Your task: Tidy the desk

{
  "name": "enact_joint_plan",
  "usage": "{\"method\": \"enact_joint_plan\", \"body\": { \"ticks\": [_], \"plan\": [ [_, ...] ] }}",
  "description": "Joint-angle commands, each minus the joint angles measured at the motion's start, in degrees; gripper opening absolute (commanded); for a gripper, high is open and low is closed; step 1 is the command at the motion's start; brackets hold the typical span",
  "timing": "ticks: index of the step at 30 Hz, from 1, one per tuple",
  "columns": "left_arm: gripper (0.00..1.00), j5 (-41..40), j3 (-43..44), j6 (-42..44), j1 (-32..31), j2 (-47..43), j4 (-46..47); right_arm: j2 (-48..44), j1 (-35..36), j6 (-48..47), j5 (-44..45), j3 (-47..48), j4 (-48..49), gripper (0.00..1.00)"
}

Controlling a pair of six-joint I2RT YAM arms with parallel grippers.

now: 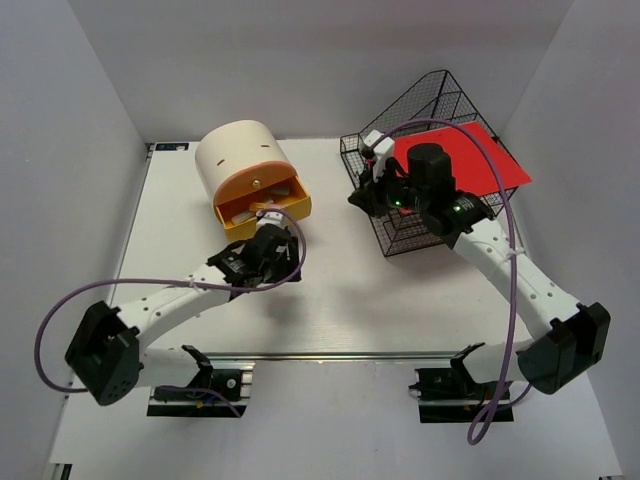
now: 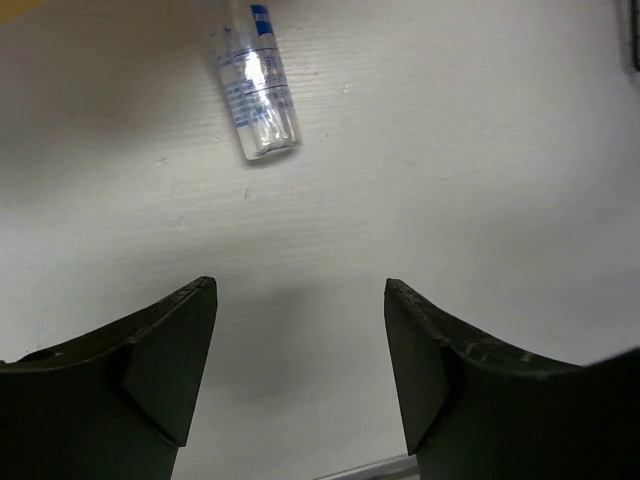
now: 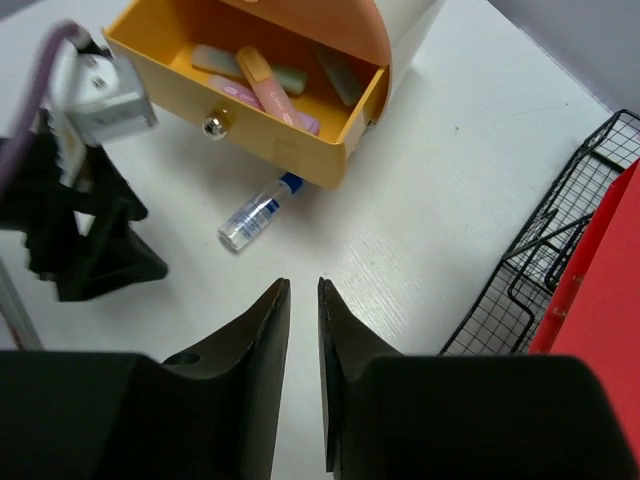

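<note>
Table (image 1: 400, 300): white, beneath both arms.
Vial (image 2: 258, 90): lying flat, just beside open drawer (image 3: 290, 150).
Left gripper (image 2: 298, 290): jaws apart, empty (vial ahead).
Right gripper (image 3: 303, 290): nearly together, empty.
Advice: straddle vial crosswise.

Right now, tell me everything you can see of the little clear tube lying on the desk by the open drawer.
The tube is a small clear cylinder, plastic by its look, with blue print and a blue end. It lies on its side on the white desk, blue end toward the front of the open orange drawer; whether they touch cannot be told. The left gripper hangs open just short of it, not touching.
</note>
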Motion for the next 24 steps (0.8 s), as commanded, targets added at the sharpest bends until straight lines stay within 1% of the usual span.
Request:
{"method": "enact_joint_plan", "body": {
  "ticks": [1,5,7,9,10,11,12,13,14,15,16,17,18,19,20,21,22,23,24],
  "plan": [
    [0.78,-12.47,2.58,-5.08,-3.12,2.75,0.03,-3.62,-1.57,3.28,-4.39,0.21,4.37,0.24],
    [0.78,-16.91,3.02,-9.92,-5.23,6.62,1.69,-4.51,-3.16,4.07,-7.73,0.30,5.08,0.25],
    [0.76,-17.44,3.55,-10.89,-5.94,6.37,1.08,-4.68,-3.25,1.36,-10.18,0.39,4.29,0.24],
    [0.70,-16.30,3.11,-9.59,-6.56,3.39,1.43,-4.60,-3.33,-2.76,-12.74,0.21,1.40,0.19],
    [0.56,-15.42,2.76,-6.44,-6.56,1.89,1.35,-4.25,-3.33,-8.70,-15.62,-0.14,0.17,0.09],
    [0.43,-14.11,1.63,-5.19,-6.56,-1.08,0.91,-3.55,-3.07,-13.20,-17.65,-0.49,-3.32,0.02],
    [0.28,-13.49,0.92,-4.05,-6.56,-3.02,-0.40,-2.67,-2.90,-17.33,-19.06,-0.49,-5.18,0.00],
    [0.11,-12.70,0.04,-0.82,-6.56,-5.04,-0.85,-1.88,-2.89,-25.03,-22.03,0.03,-7.03,0.00],
    [0.06,-11.91,-1.01,0.69,-5.25,-7.24,-1.64,0.39,-2.63,-29.37,-23.98,0.56,-9.14,0.00],
    [0.04,-9.64,-2.76,3.14,-5.24,-12.39,-3.12,1.55,-2.28,-33.24,-24.43,1.43,-12.99,0.00],
    [0.05,-9.53,-3.39,3.69,-5.24,-15.23,-4.18,2.69,-1.76,-37.81,-23.74,3.18,-14.07,0.00],
    [0.11,-9.18,-3.83,3.78,-5.24,-18.39,-5.32,5.05,-0.79,-38.90,-22.60,4.15,-14.25,0.00],
    [0.19,-7.78,-4.27,3.96,-5.24,-23.90,-7.42,6.46,0.35,-40.13,-20.68,5.38,-15.13,0.01],
    [0.43,-7.59,-4.27,3.52,-5.24,-26.74,-8.57,8.04,1.58,-43.71,-19.35,7.92,-15.83,0.02],
    [0.58,-7.85,-4.10,2.30,-5.24,-29.21,-11.72,11.19,2.46,-45.13,-18.21,9.07,-16.45,0.03],
    [0.69,-8.55,-3.66,1.25,-5.24,-33.41,-12.97,12.88,3.25,-46.02,-15.76,10.22,-16.54,0.04],
    [0.78,-8.73,-3.57,-0.07,-5.24,-34.93,-13.85,14.55,5.26,-47.94,-14.60,11.36,-16.54,0.03],
    [0.96,-9.00,-3.48,-1.13,-5.24,-36.25,-14.90,17.70,6.06,-48.74,-13.46,13.11,-16.45,0.04],
    [0.98,-8.91,-3.39,-2.62,-5.24,-37.13,-16.39,18.95,6.68,-49.19,-11.27,13.74,-15.67,0.03]
  ]
}}
